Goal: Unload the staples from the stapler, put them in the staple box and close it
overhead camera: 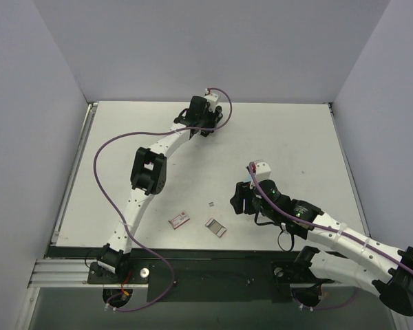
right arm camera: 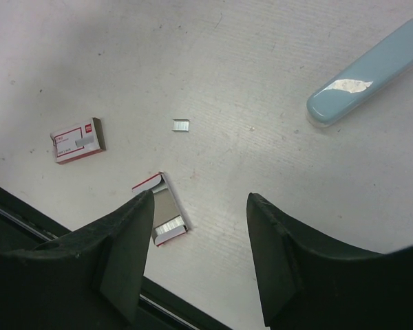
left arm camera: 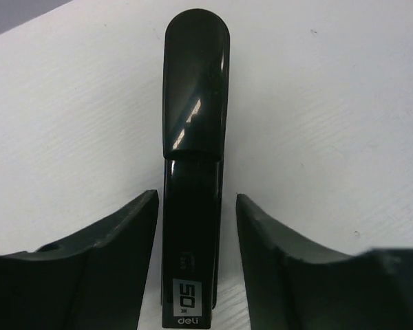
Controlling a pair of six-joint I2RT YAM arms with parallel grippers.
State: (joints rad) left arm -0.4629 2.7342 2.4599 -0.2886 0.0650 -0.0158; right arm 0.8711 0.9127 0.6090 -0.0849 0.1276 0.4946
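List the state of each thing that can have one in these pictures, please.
stapler: closed, lying on the table.
left gripper: open, one finger on each side of the stapler.
right gripper: open, empty.
staples: loose strip on the table.
small box: closed.
tray: slid open, staples inside.

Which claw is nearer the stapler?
Left. The left claw is open around the stapler at the far edge of the table, a finger on each side. The right claw is open near the loose staples, toward the front, well away.
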